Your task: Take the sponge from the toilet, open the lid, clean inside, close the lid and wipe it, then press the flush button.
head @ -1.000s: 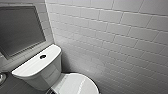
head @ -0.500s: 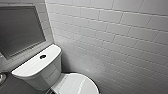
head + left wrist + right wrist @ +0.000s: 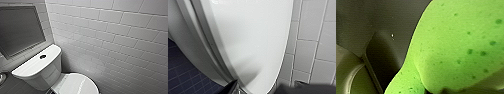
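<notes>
Now looks down on a white glossy ceramic toilet (image 3: 42, 72) against a white tiled wall (image 3: 112, 37). Finds the small dark round flush button (image 3: 43, 56) mid tank top and the white glossy oval lid (image 3: 77, 85) shut. Puts the left gripper (image 3: 268, 88) just beside that lid's rim, above dark blue floor tiles (image 3: 183, 75) — jaw opening impossible to tell. Has the bright green pitted sponge (image 3: 456, 47) hard up against the right wrist camera — cannot tell whether the right gripper's jaws clamp it.
</notes>
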